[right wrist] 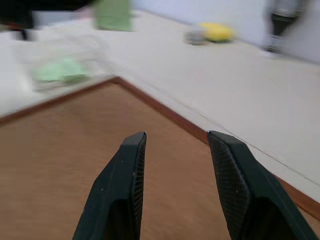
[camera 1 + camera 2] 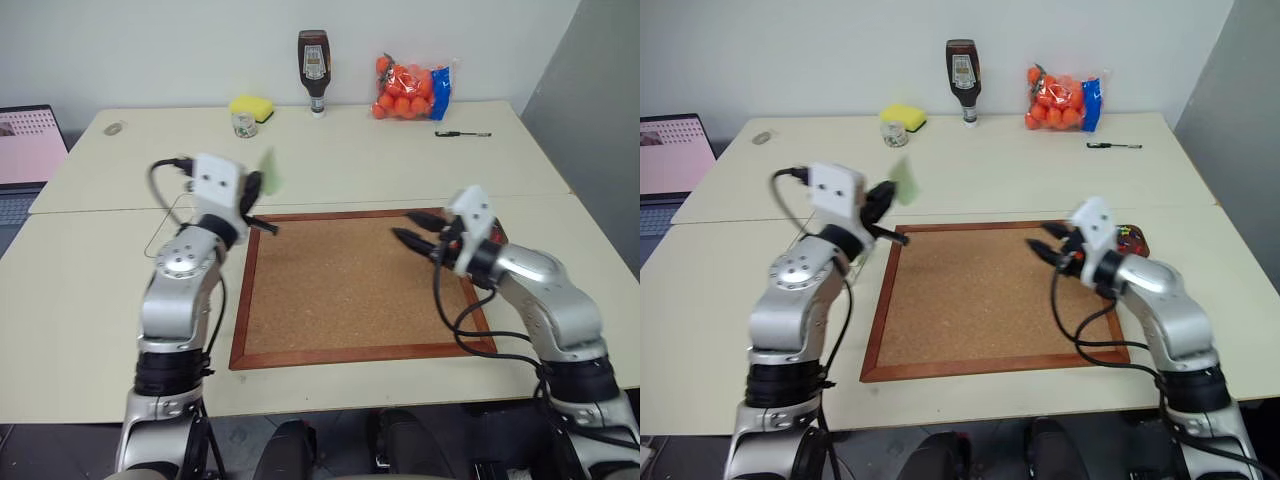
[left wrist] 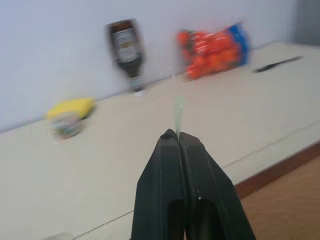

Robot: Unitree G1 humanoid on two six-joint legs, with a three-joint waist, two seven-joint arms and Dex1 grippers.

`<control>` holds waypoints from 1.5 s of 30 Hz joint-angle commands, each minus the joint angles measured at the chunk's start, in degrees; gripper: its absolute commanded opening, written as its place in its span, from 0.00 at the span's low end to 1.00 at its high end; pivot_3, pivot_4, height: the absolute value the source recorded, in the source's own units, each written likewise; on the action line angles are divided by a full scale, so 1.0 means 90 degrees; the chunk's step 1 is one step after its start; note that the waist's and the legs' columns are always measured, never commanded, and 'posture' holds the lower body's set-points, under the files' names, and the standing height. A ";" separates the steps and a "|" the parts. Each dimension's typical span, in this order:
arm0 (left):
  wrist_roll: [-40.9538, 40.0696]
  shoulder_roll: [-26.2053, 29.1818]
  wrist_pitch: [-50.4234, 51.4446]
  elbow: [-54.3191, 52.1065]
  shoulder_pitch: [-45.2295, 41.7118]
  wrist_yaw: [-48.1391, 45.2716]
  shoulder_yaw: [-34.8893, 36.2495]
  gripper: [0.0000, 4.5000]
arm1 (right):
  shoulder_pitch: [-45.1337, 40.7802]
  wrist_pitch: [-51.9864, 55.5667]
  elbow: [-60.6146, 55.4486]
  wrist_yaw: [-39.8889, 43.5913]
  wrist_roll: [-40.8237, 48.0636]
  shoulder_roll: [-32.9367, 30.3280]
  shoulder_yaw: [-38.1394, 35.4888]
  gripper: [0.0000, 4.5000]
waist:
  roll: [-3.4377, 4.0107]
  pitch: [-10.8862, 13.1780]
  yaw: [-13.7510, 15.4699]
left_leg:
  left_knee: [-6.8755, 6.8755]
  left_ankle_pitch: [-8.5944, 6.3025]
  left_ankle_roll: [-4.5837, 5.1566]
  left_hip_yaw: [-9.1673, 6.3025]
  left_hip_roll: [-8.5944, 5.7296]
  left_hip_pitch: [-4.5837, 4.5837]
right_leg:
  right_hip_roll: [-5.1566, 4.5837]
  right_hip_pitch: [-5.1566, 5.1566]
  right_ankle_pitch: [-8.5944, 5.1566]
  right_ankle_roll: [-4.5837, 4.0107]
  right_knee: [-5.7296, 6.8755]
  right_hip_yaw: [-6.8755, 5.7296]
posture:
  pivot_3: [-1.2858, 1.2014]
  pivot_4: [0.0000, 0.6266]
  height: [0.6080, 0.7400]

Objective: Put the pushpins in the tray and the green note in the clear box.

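Clearly, left tool (image 3: 178, 136) clamped on green note (image 3: 179, 111) sticking beyond its tips, right tool (image 1: 176, 137) parted, empty.

A pale green note (image 2: 270, 170) stands out against a cream bench (image 2: 350, 160). The corkboard (image 2: 350, 285) is speckled tan inside a reddish-brown wooden frame. Both pincers have black fingers (image 3: 172, 175) on silver arms. Behind sit a yellow sponge (image 2: 252, 105), a dark brown sauce bottle (image 2: 314, 70) and bagged orange fruit (image 2: 410, 90).
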 commanded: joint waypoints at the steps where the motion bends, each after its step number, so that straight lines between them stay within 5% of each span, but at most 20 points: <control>1: 0.0247 0.0135 0.0303 -0.0514 0.0066 0.0523 0.0409 0.00 | -0.0605 -0.0144 0.0199 0.0729 -0.0020 -0.0021 0.0465 0.46 | -0.0003 -0.0001 0.0035 | 0.0000 0.0000 0.0000 -0.0006 0.0000 -0.0001 | 0.0000 0.0000 0.0000 0.0000 -0.0001 -0.0008 | 0.52 0.24 1.00; 19: 0.0047 -0.0404 0.1756 -0.0205 -0.0181 0.1409 0.0883 0.00 | -0.1629 -0.0805 0.1301 0.1268 -0.0726 0.0467 0.1022 0.46 | -0.0009 0.0001 0.0183 | 0.0002 -0.0001 -0.0005 -0.0018 -0.0014 -0.0017 | -0.0021 0.0000 0.0021 -0.0031 -0.0012 -0.0021 | 0.52 0.24 1.00; 31: 0.0008 -0.0681 0.2198 -0.0358 -0.0159 0.1808 0.1065 0.52 | -0.1687 -0.0808 0.1283 0.1159 -0.0777 0.0600 0.0897 0.46 | -0.0010 0.0002 0.0180 | 0.0002 0.0009 -0.0023 -0.0020 -0.0014 -0.0017 | -0.0021 0.0000 0.0021 -0.0031 -0.0010 -0.0023 | 0.52 0.24 1.00; 36: 0.0133 -0.0237 0.1196 -0.0565 -0.0074 0.1142 0.0265 0.77 | -0.1517 -0.0802 0.1058 0.0899 -0.0741 0.0584 0.0696 0.46 | -0.0010 0.0002 0.0181 | 0.0001 0.0010 -0.0026 -0.0021 -0.0014 -0.0017 | -0.0021 0.0000 0.0021 -0.0031 -0.0010 -0.0023 | 0.52 0.24 1.00; 45: -0.0129 -0.0119 0.0046 -0.0531 -0.0083 -0.0310 -0.0919 0.77 | 0.0042 -0.1002 -0.0045 -0.0475 -0.0852 0.0591 -0.0255 0.46 | -0.0011 0.0002 0.0220 | 0.0002 0.0014 -0.0036 -0.0017 -0.0021 -0.0031 | -0.0031 -0.0001 0.0021 -0.0030 -0.0025 -0.0022 | 0.52 0.24 1.00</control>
